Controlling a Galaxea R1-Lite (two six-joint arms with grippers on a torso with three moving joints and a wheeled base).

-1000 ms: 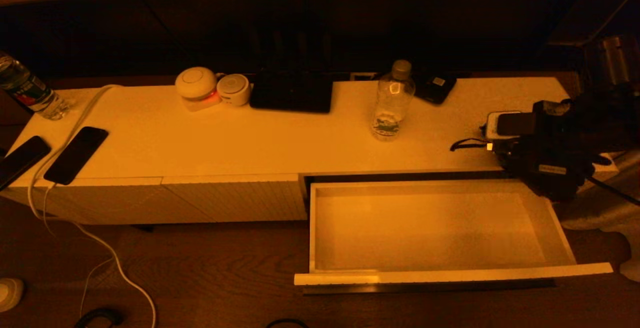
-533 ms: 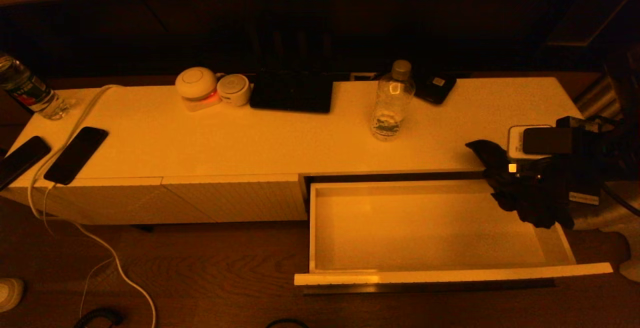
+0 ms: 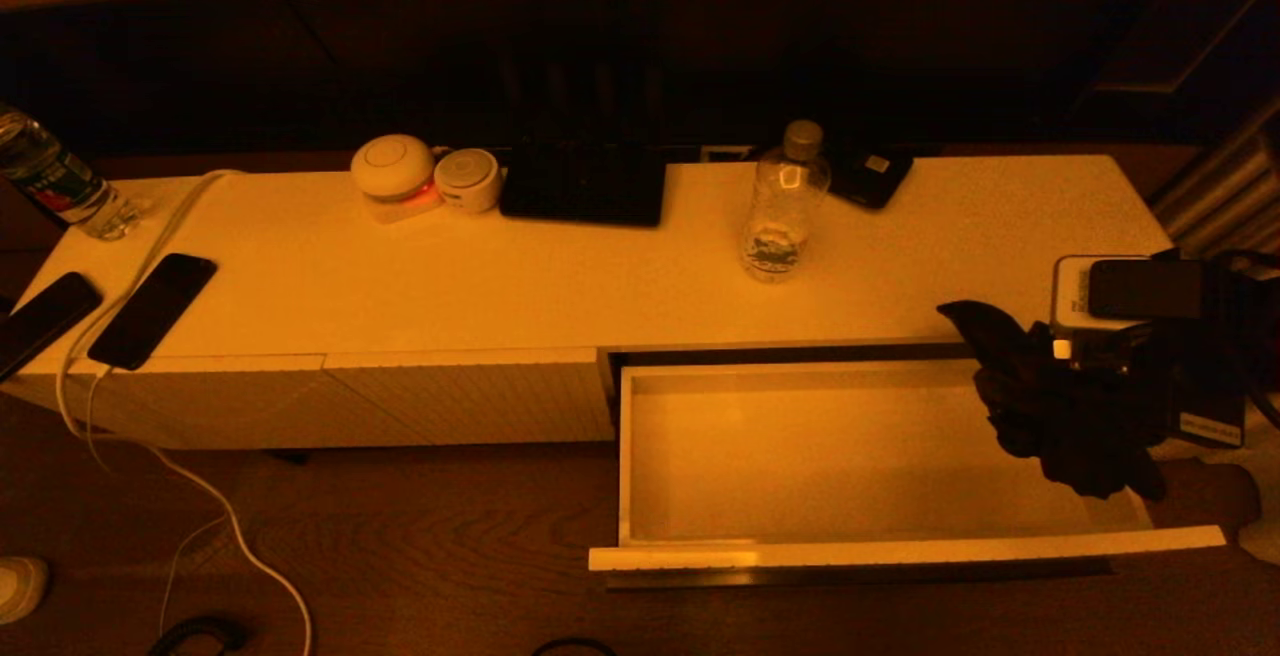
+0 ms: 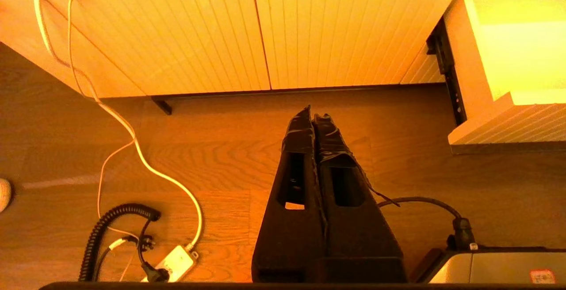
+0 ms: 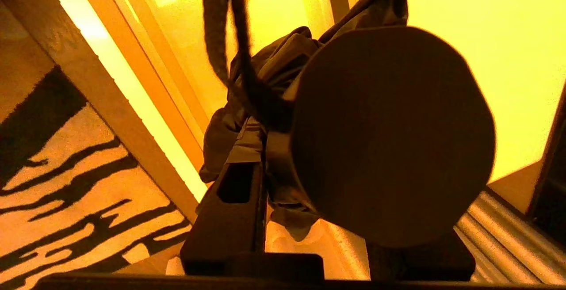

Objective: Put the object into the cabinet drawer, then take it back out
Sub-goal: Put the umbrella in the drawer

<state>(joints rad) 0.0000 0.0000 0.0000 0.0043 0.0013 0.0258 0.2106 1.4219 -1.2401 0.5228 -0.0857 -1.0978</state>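
The object [image 3: 1050,416] is a dark bundle of folded fabric with a round flat end [image 5: 389,135] and a strap [image 5: 221,29]. My right gripper [image 5: 318,148] is shut on it and holds it above the right end of the cabinet drawer [image 3: 900,548]. The drawer is pulled out wide, and its pale floor [image 3: 820,456] is bare. One right finger [image 5: 234,192] shows beside the fabric; the other is hidden behind the round end. My left gripper [image 4: 313,117] is shut on nothing, low over the wooden floor in front of the ribbed cabinet fronts [image 4: 199,38].
On the cabinet top stand a clear bottle [image 3: 785,201], two round speakers [image 3: 392,171], a dark flat slab [image 3: 583,184] and two phones [image 3: 152,309]. A white cable [image 3: 230,526] runs down to a power strip [image 4: 172,263]. A striped rug [image 5: 66,201] lies in front of the drawer.
My right arm has moved forward and to the right, off the cabinet top to over the drawer's right end, carrying the object, which now hangs in plain sight.
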